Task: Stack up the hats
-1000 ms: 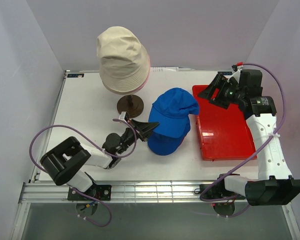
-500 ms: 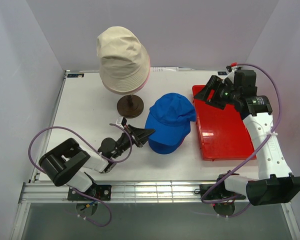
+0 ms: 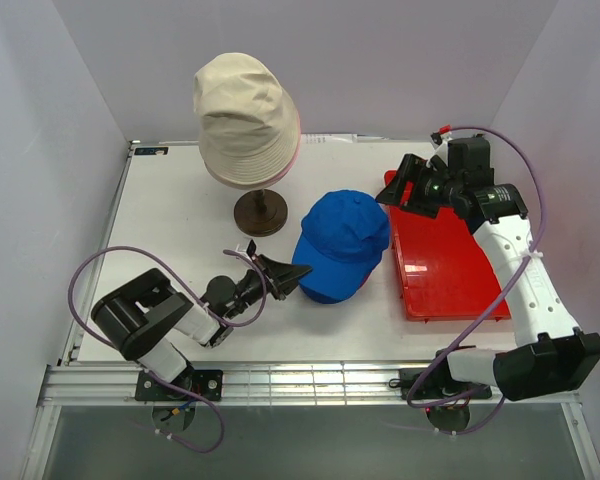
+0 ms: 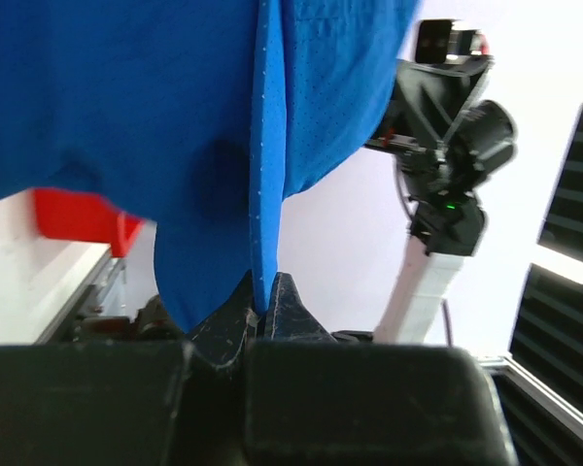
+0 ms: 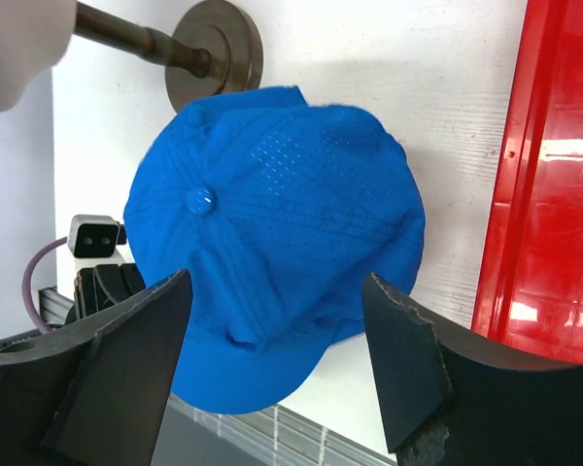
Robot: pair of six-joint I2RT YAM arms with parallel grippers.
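The blue cap (image 3: 342,243) is held up above the white table, crown up, and also shows in the right wrist view (image 5: 272,223). My left gripper (image 3: 298,271) is shut on the cap's near left edge; in the left wrist view the fingertips (image 4: 264,296) pinch a fold of blue fabric (image 4: 175,116). My right gripper (image 3: 394,190) is open and empty, hovering by the cap's far right side, with the cap seen between its fingers (image 5: 272,340). The beige bucket hat (image 3: 245,112) sits raised on the stand, a thin edge of the light pink hat (image 3: 299,138) showing beneath it. The magenta cap is out of view.
The round brown stand base (image 3: 261,211) is just left of the blue cap and shows in the right wrist view (image 5: 214,56). A red tray (image 3: 450,258) lies flat at the right, its left rim beside the cap (image 5: 554,175). White walls enclose the table.
The blue cap has dropped from a raised, stretched shape to hang more compactly above the table. My left gripper lowered with it. My right gripper moved left toward the cap.
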